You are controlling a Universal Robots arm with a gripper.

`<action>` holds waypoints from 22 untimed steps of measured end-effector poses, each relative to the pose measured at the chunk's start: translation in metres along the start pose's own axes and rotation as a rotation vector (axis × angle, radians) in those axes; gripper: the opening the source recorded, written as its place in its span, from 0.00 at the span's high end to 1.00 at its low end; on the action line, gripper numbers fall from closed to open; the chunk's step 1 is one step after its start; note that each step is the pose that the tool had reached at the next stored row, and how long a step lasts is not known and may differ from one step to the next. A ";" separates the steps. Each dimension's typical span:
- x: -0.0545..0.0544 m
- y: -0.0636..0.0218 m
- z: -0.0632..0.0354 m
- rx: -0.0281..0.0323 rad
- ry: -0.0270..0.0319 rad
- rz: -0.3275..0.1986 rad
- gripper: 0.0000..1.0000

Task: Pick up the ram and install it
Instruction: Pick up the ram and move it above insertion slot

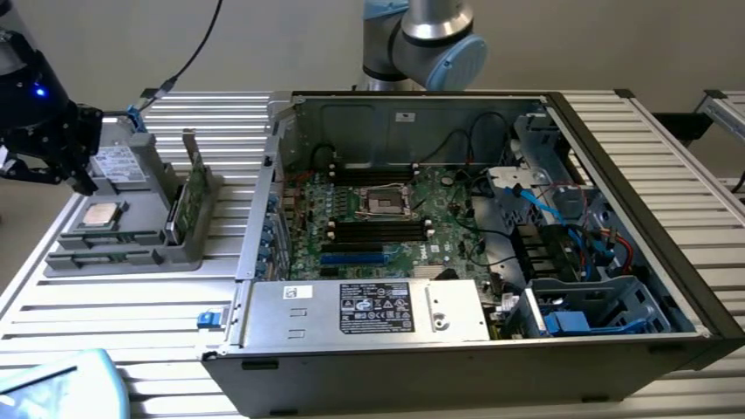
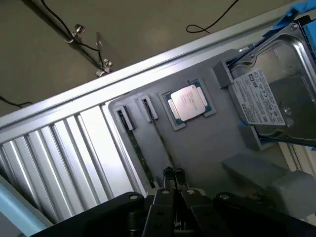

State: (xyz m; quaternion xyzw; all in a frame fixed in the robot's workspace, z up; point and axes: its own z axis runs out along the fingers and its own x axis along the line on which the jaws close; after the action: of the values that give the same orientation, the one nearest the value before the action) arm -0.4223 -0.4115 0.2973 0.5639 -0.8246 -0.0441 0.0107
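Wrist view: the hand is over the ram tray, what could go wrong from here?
The hand is shut above the ram, which stands on edge in the tray; lowered like this, it would likely press on the stick rather than straddle it.
The processor lies in the next pocket; a sideways slip could scrape it.
In the exterior view, an upright card stands in the tray, on the side toward the computer case; a low carry could clip it.

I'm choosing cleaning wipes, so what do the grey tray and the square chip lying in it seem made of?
The tray looks like matte grey plastic: a dull, even surface with no glints, though painted metal can't be ruled out. The square chip has a silvery metal lid with a soft sheen, framed by a green board edge.
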 end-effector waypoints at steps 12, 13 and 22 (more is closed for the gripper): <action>0.000 -0.0008 0.0101 -0.0071 0.0181 -0.216 0.90; 0.000 -0.0009 0.0108 -0.0077 0.0196 -0.234 0.90; 0.001 -0.0011 0.0164 -0.0131 0.0329 -0.390 0.90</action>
State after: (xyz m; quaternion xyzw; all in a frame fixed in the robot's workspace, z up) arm -0.4226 -0.4114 0.2808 0.7134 -0.6992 -0.0415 0.0191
